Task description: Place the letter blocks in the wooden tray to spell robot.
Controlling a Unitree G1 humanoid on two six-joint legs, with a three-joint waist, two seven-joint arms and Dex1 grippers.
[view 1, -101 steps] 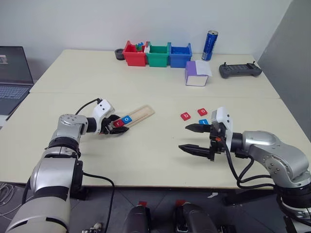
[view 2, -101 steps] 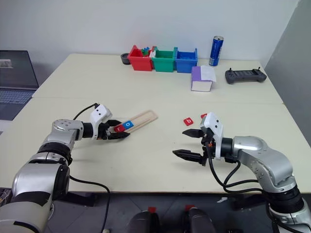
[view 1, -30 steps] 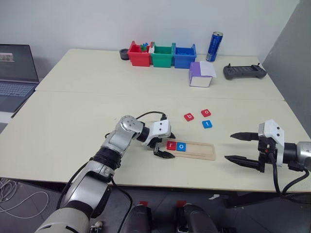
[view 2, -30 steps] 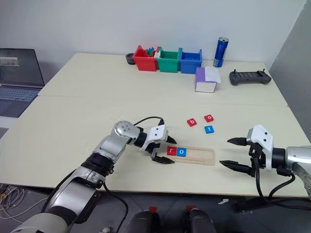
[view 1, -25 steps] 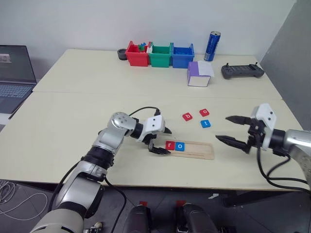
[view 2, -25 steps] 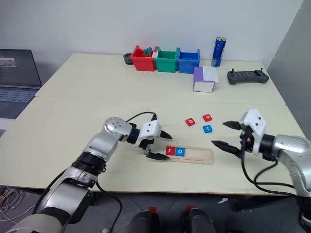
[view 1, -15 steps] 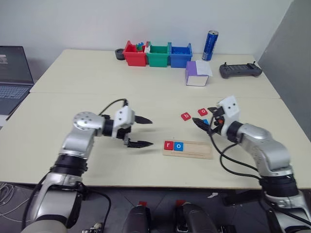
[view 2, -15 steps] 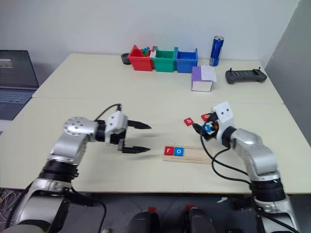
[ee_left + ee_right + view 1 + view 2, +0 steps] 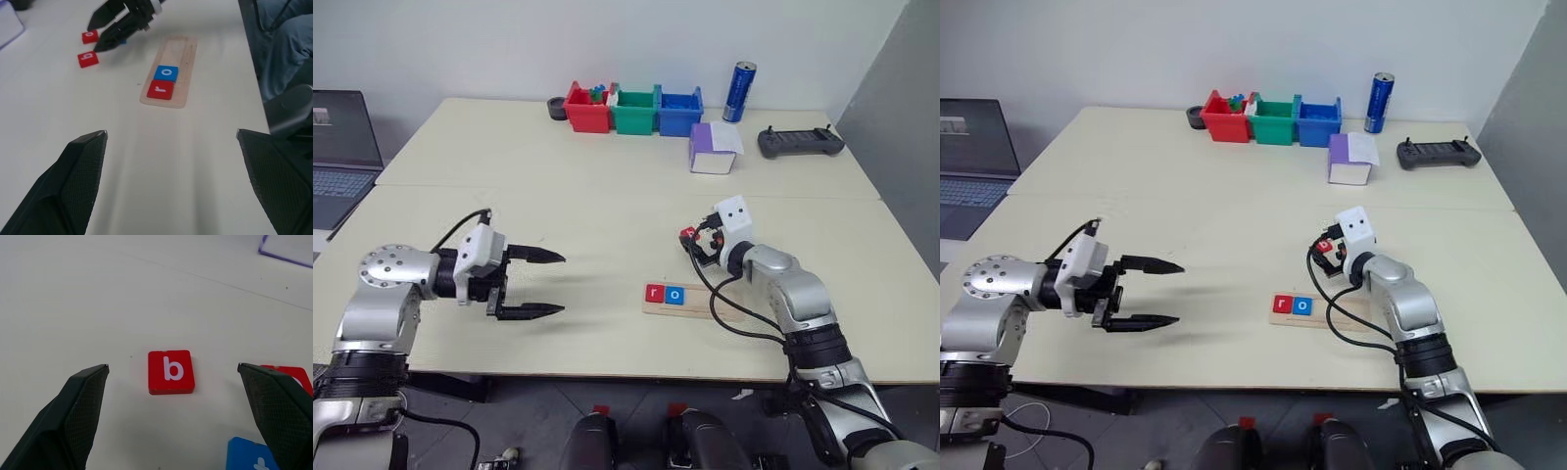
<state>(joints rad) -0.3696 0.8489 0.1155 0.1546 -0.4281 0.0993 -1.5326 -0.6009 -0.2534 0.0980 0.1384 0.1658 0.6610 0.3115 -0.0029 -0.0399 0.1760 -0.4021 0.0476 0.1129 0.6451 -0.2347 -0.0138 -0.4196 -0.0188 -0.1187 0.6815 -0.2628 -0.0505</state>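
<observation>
**Inspector A:** Two letter blocks, a red r (image 9: 160, 89) and a blue o (image 9: 166, 73), are seated at one end of the wooden tray (image 9: 182, 51). Three slots are left unfilled.

**Inspector B:** The red b (image 9: 170, 371) is framed between the spread fingers of the right gripper (image 9: 111, 30), ungrasped. Two more tiles are cut off beside it. The left gripper (image 9: 530, 285) is held wide apart, empty, well clear of the tray.
</observation>
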